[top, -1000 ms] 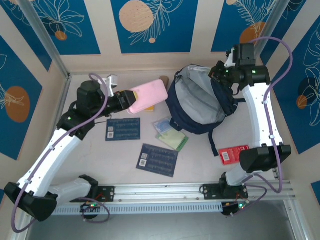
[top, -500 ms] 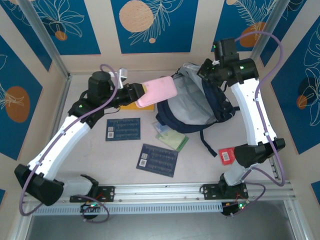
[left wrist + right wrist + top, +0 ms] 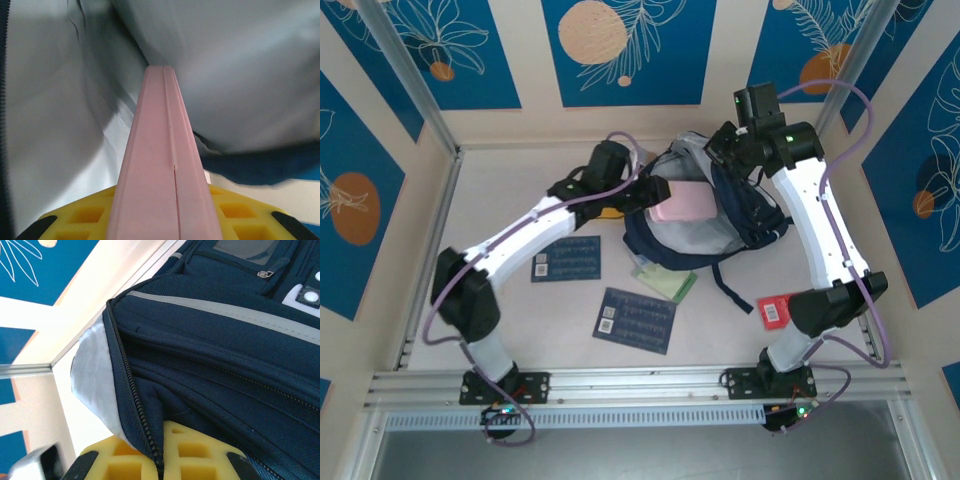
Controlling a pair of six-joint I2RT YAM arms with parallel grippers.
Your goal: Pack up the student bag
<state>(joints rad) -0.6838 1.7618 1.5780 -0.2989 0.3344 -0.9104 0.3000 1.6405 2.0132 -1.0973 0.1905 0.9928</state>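
The student bag [image 3: 755, 215], dark navy with light grey lining [image 3: 685, 235], lies open at the back middle of the table. My left gripper [image 3: 655, 195] is shut on a flat pink case [image 3: 682, 203] and holds it inside the bag's mouth. In the left wrist view the pink case [image 3: 160, 170] runs edge-on between the yellow pads [image 3: 85, 217], with the grey lining [image 3: 240, 65] all around it. My right gripper [image 3: 725, 145] is shut on the bag's zippered rim [image 3: 135, 395] at the far side, holding the opening up. The bag's navy front with a pale stripe [image 3: 235, 315] lies beyond its pads [image 3: 200, 455].
On the table in front of the bag lie two dark blue booklets [image 3: 566, 259] [image 3: 635, 320], a green packet [image 3: 665, 282] and a red card [image 3: 782, 307] near a loose shoulder strap [image 3: 728, 285]. Walls stand close behind and at both sides.
My left arm has swung right and carried the pink case from the open table into the bag's mouth. My right gripper has pulled the bag's rim slightly left.
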